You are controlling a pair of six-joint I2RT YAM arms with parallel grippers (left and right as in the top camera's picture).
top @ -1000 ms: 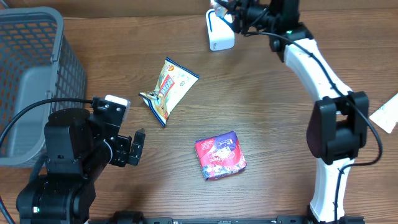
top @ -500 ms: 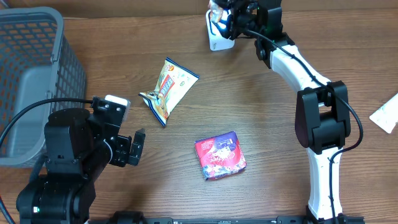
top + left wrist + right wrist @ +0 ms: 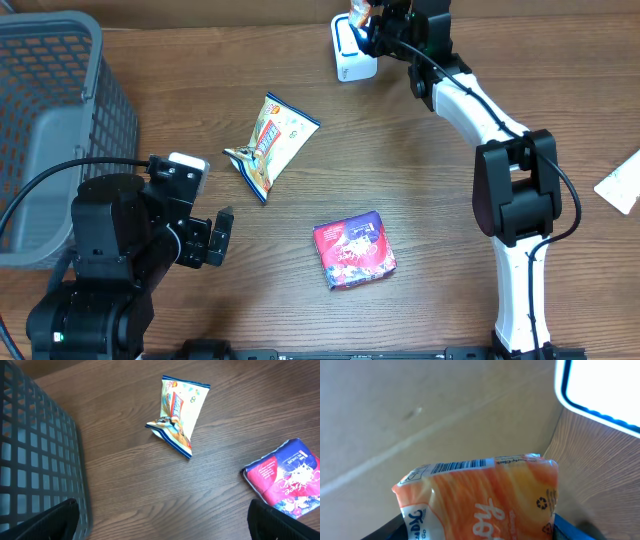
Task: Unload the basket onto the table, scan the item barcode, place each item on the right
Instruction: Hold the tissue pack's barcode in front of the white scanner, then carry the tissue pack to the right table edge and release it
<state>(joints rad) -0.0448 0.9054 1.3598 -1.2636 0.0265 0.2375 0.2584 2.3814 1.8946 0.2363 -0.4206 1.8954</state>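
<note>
The packet runs off the bottom of the right wrist view, its big print cut short. From overhead only an orange sliver shows by the right end effector. The scanner is cropped to a bright corner. The basket and a white item run off the overhead's sides. The left end effector shows only blurred fingertips.
</note>
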